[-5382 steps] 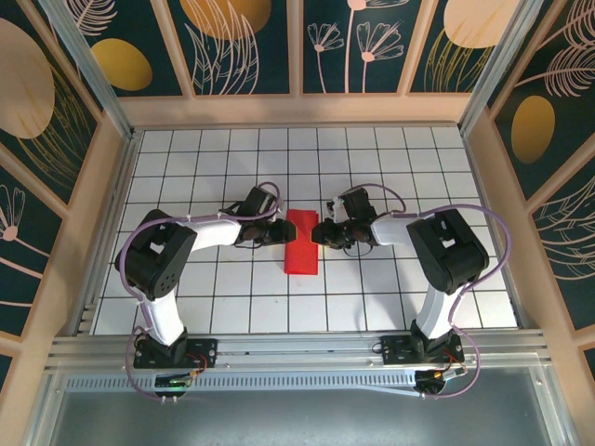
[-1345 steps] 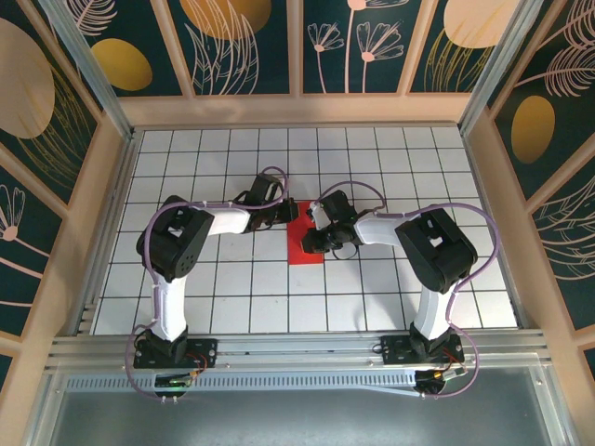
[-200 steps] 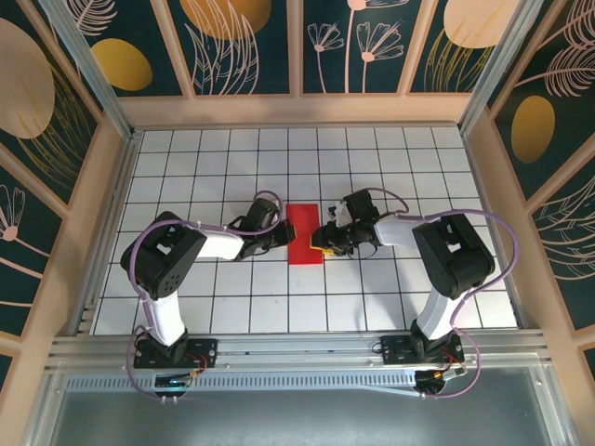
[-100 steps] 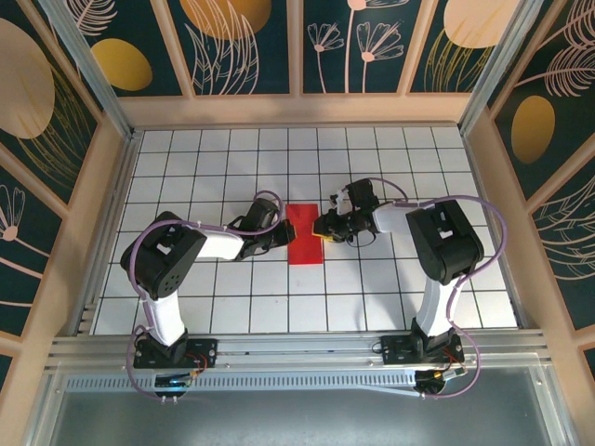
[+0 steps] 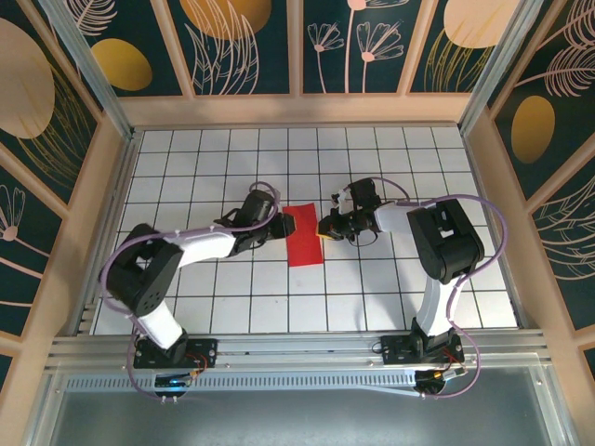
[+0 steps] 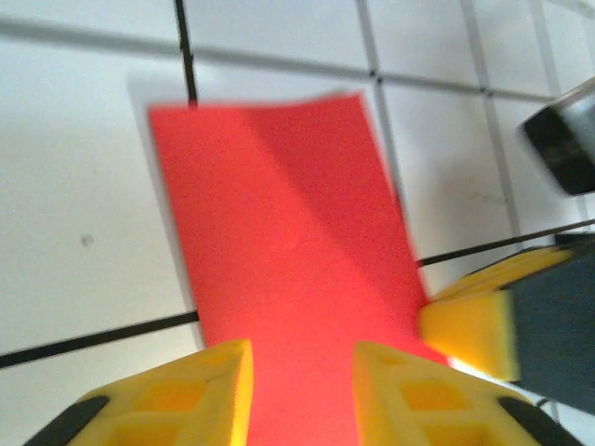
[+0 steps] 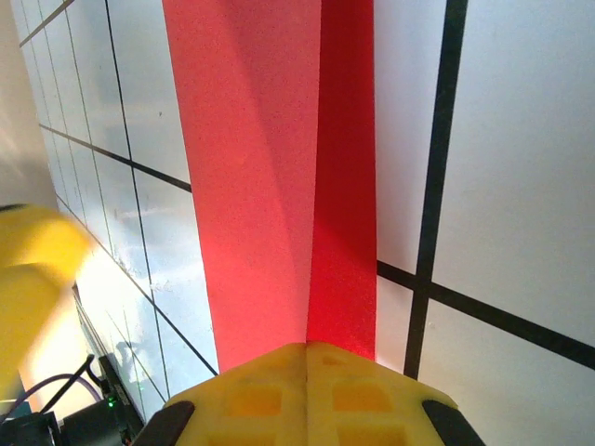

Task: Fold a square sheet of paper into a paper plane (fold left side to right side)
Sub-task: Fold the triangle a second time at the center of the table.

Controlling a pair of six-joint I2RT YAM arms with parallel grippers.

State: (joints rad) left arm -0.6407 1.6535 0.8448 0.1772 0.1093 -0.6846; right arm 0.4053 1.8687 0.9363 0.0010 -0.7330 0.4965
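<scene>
The square sheet of paper [image 5: 302, 238] lies folded as a narrow red rectangle on the white grid table, slightly askew. My left gripper [image 5: 279, 228] is at its left edge. In the left wrist view its yellow jaws [image 6: 302, 390] stand apart over the near end of the red sheet [image 6: 279, 223], gripping nothing. My right gripper [image 5: 323, 229] sits at the sheet's right edge. In the right wrist view its jaws [image 7: 307, 372] are pressed together, and the red paper [image 7: 270, 167] runs into their seam along a crease. A right fingertip [image 6: 469, 327] also touches the sheet's edge in the left wrist view.
The white tiled table [image 5: 372, 288] is boxed in by wooden-framed patterned walls [image 5: 297, 102] at the back and both sides. A metal rail [image 5: 297, 358] carries both arm bases along the near edge.
My left gripper is opening and its arm has swung, bringing the fingers over the sheet's left edge. My right gripper has closed at the right edge. The sheet now lies slightly tilted.
</scene>
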